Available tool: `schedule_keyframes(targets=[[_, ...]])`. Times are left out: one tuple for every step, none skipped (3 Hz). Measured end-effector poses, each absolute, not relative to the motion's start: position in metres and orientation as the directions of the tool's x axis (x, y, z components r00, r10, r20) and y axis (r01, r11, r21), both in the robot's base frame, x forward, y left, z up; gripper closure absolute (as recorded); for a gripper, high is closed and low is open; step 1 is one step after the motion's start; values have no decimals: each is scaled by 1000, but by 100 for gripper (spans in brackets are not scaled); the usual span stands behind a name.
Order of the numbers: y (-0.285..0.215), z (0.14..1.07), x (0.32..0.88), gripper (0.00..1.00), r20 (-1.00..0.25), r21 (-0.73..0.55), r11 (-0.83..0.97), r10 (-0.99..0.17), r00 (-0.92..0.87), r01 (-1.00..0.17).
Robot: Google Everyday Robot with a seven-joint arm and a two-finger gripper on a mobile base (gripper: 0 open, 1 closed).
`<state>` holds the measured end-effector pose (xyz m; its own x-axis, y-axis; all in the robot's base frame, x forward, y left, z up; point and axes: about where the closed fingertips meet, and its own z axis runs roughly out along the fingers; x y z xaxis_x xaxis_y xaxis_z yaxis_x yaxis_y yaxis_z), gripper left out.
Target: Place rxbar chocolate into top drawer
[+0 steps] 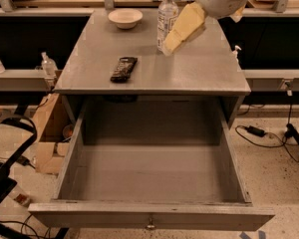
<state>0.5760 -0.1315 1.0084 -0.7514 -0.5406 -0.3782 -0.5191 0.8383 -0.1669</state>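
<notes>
The rxbar chocolate (123, 68), a dark flat bar, lies on the left part of the grey cabinet top (204, 71). The top drawer (149, 216) is pulled wide open below it, and nothing lies inside. Its knob is at the bottom centre of the front panel. My gripper (169, 47) hangs from the white arm at the top right. It points down and left over the cabinet top, just in front of the clear water bottle (165, 11). It is to the right of the bar and apart from it, holding nothing.
A white bowl (125, 18) stands at the back left of the cabinet top. Cardboard boxes (47, 128) and a black frame (7, 173) are on the floor to the left. Cables (254, 131) lie on the floor to the right. Shelves run along both sides.
</notes>
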Motion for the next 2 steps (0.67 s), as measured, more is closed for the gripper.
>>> schedule_keyframes(targets=[[-102, 1002, 602, 0, -357, -149, 899, -438, -825, -412], [-74, 996, 631, 0, -342, -132, 952, -304, -889, -275]])
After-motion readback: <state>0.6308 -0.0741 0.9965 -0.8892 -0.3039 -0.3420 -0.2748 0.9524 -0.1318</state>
